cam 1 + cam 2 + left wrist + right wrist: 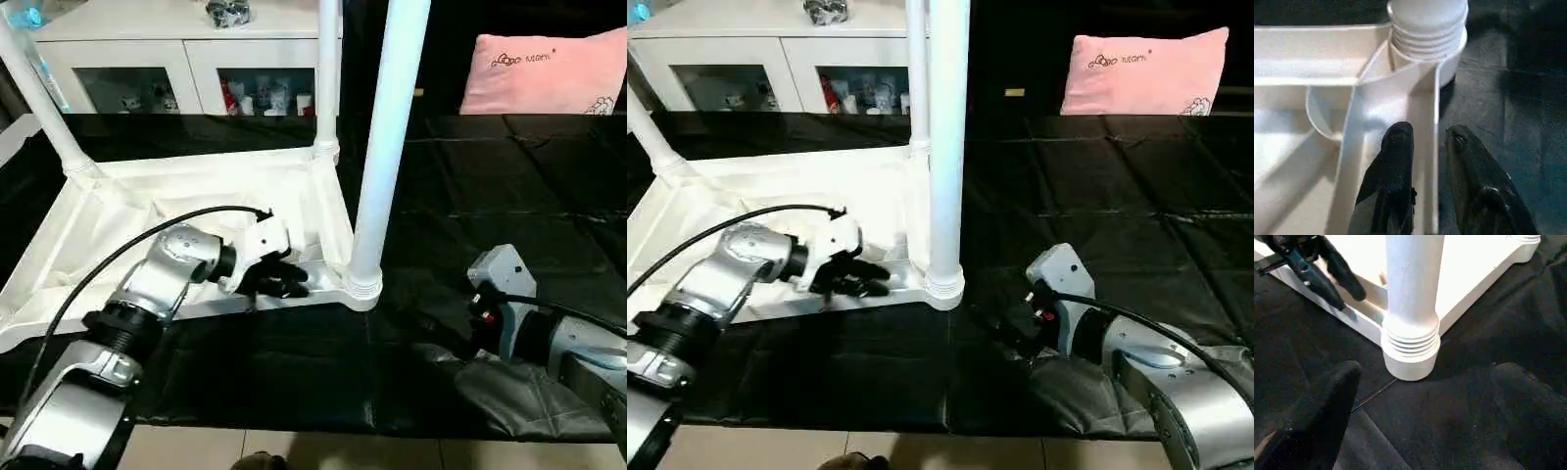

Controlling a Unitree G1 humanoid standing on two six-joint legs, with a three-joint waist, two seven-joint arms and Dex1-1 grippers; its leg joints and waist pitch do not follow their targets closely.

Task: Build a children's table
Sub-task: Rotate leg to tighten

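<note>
The children's table lies upside down on a black sheet, and its white tabletop shows the ribbed underside. Three white legs stand in corner sockets: one at the near right corner, one at the far right, one at the far left. My left gripper is at the near rim, close to the near right leg. Its fingers straddle the rim wall, slightly apart from it. My right gripper hovers low over the sheet, wide open, facing that leg's ribbed base and holding nothing.
The black sheet runs out to the right of the table. A white glass-door cabinet stands behind, and a pink pillow lies at the far right. Pale floor shows past the sheet's near edge.
</note>
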